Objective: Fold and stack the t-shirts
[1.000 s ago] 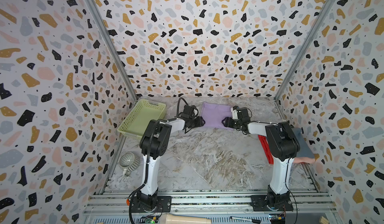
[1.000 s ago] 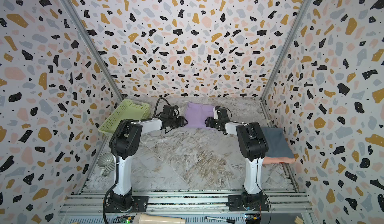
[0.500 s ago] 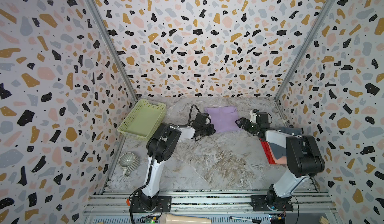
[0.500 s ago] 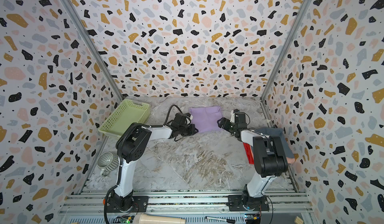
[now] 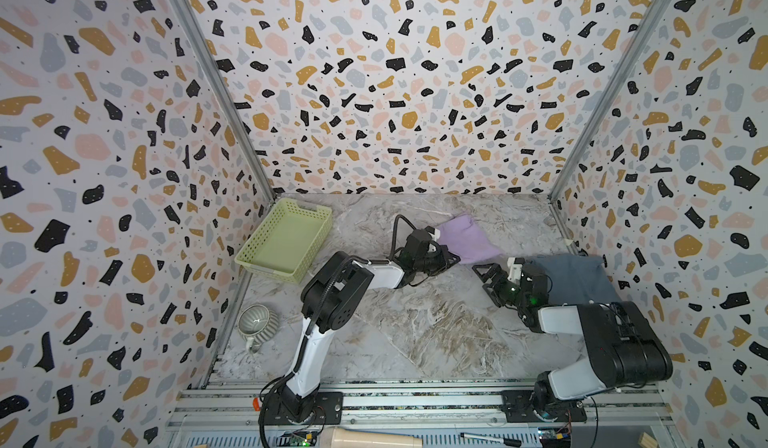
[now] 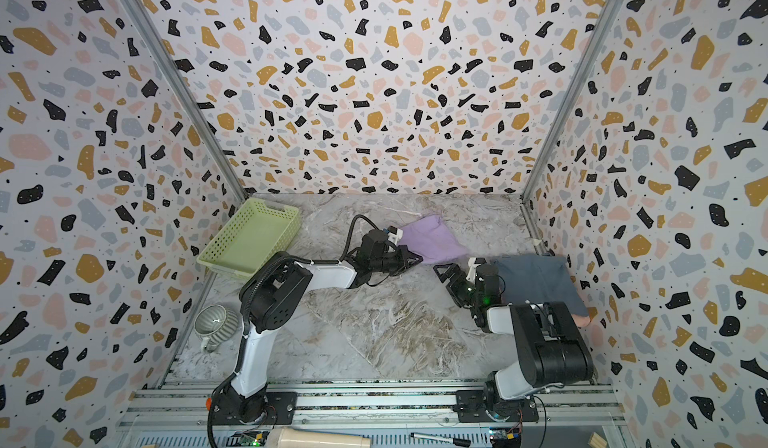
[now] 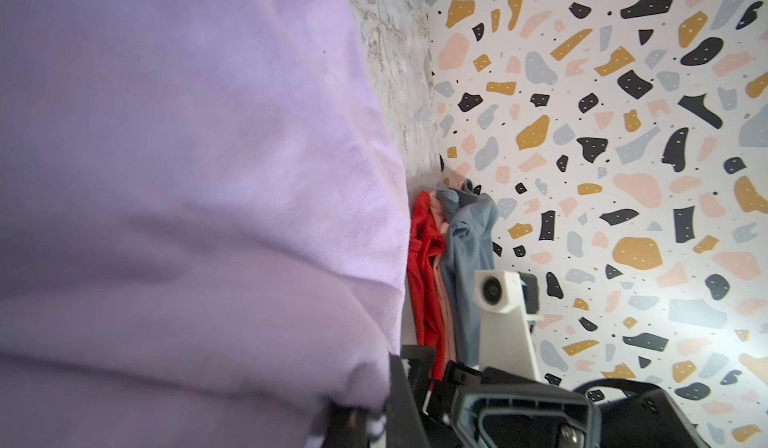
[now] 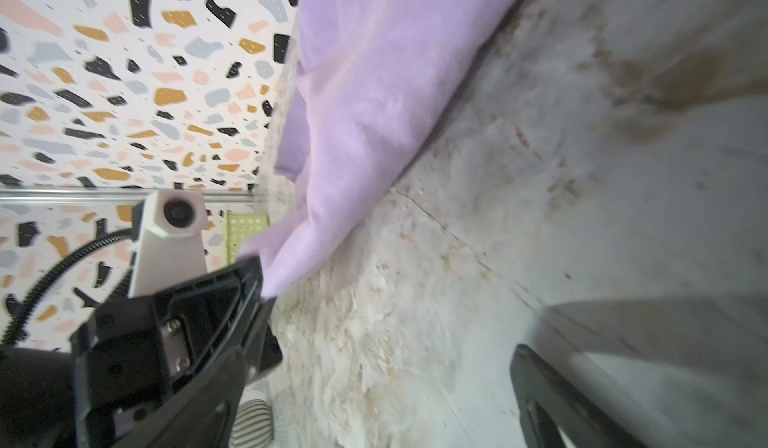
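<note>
A folded lavender t-shirt [image 5: 467, 240] [image 6: 432, 238] lies on the marble table toward the back. My left gripper [image 5: 452, 259] [image 6: 415, 259] is shut on its near corner; in the right wrist view the lavender t-shirt [image 8: 374, 92] ends between that gripper's black fingers [image 8: 245, 288]. My right gripper [image 5: 487, 281] [image 6: 451, 281] stands open and empty, just right of that corner. Behind it sits a stack of t-shirts with a slate blue-grey one [image 5: 573, 279] [image 6: 536, 279] on top. In the left wrist view the red [image 7: 424, 267] and blue-grey [image 7: 469, 250] layers show.
A pale green basket [image 5: 266, 265] [image 6: 224, 265] leans at the back left wall. A ribbed grey mug [image 5: 257, 323] [image 6: 214, 323] stands near the left edge. A wooden cylinder [image 5: 374, 439] and a pen [image 5: 490, 438] lie on the front rail. Patterned walls close three sides.
The left gripper shut on the lavender t-shirt's corner and dragged it to the right. The right gripper opened, let go and drew back toward the stack.
</note>
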Controlling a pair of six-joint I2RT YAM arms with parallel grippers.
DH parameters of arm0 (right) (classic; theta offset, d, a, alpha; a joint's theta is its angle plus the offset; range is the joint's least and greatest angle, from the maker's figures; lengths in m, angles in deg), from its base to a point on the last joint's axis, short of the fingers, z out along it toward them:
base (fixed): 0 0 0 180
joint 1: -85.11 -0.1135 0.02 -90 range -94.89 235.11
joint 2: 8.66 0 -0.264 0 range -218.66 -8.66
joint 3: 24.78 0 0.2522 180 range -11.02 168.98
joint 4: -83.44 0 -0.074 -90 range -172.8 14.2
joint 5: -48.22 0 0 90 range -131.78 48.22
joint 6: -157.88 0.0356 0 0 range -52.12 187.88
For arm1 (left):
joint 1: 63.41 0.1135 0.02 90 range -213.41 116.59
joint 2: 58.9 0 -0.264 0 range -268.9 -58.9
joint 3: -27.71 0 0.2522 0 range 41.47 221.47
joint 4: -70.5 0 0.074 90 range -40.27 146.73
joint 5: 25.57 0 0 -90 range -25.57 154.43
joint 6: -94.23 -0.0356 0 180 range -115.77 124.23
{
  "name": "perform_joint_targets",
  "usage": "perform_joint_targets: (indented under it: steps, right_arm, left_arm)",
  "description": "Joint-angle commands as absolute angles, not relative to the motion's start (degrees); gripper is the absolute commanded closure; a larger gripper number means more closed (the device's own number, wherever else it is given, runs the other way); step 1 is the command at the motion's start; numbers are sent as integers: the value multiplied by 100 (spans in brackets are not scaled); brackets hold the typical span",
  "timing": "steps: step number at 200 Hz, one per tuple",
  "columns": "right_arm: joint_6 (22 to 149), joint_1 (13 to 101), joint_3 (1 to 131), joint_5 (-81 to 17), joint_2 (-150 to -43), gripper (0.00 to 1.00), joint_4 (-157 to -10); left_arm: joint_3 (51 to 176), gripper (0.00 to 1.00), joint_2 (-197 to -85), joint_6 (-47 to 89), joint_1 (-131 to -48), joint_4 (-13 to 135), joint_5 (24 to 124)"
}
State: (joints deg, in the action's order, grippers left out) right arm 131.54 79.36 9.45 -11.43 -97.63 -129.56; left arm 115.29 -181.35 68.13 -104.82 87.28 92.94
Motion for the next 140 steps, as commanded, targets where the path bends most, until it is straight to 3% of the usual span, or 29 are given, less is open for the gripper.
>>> perform_joint_targets:
  steps: [1, 36, 82, 119, 140]
  right_arm:
    - [13798, 7984, 949, -1000, -10319, 1, -14421]
    - [14287, 7993, 1053, -1093, -11142, 1, -15302]
    - [14568, 7993, 1262, -1224, -11500, 2, -15166]
    - [14617, 7974, 1363, -1353, -11644, 14, -15014]
    - [14409, 7949, 1479, -1403, -11694, 28, -14801]
  left_arm:
    - [11445, 100, -17800, 7033, -10568, 9206, 9551]
    - [11308, 100, -17703, 6977, -10669, 9100, 9716]
    - [11191, 100, -17568, 6644, -10820, 8748, 9775]
    - [11109, 100, -17487, 6513, -10946, 8697, 9961]
    - [10973, 100, -17359, 6555, -10952, 8837, 10045]
